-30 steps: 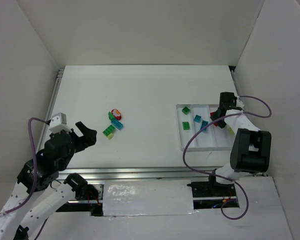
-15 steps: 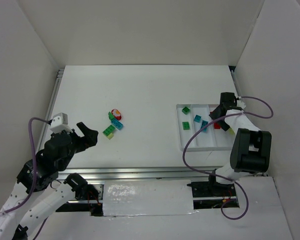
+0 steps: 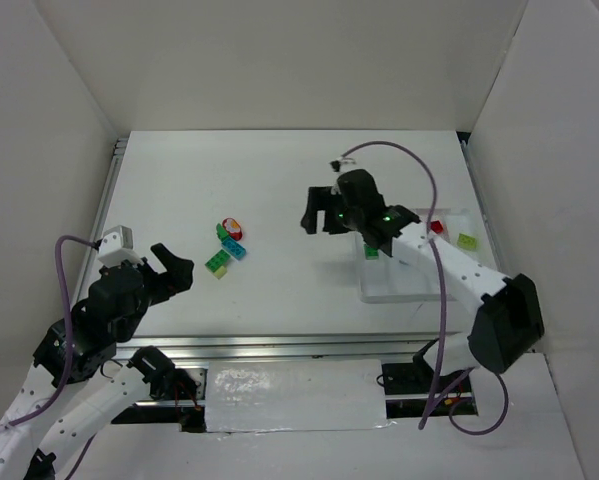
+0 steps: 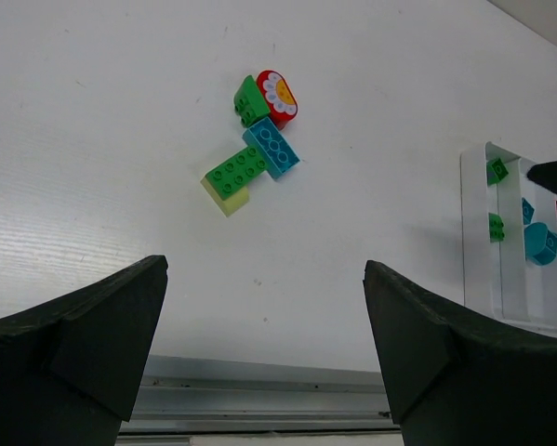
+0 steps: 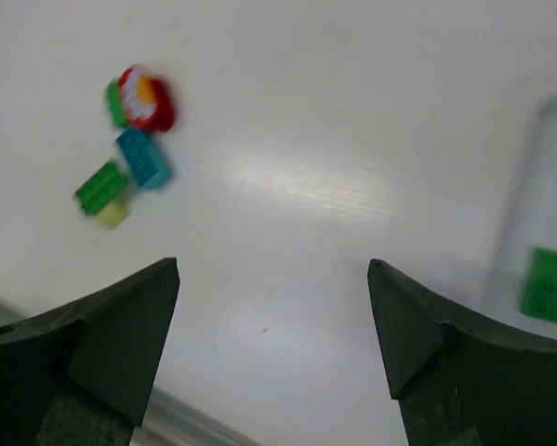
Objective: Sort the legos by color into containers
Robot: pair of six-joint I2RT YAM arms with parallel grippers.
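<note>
Loose legos lie in a cluster [image 3: 229, 244] left of the table's middle: a red flower-topped brick [image 4: 278, 96], a green one [image 4: 249, 98], a teal one [image 4: 271, 151], a flat green one [image 4: 236, 170] and a pale yellow one [image 4: 227, 197]. The white tray of containers [image 3: 397, 286] at the right holds green [image 4: 496, 226], teal [image 4: 541, 243] and red [image 3: 437, 227] bricks and a yellow-green one [image 3: 467, 240]. My right gripper [image 3: 315, 217] hovers open and empty between cluster and tray. My left gripper [image 3: 169, 268] is open and empty, near-left of the cluster.
A metal rail [image 3: 279, 348] runs along the table's near edge. White walls enclose the table on three sides. My right arm [image 3: 419, 250] crosses over the tray and hides part of it.
My right gripper has opened and swung left from over the tray's right compartments to above the table's middle. The left arm has stayed still.
</note>
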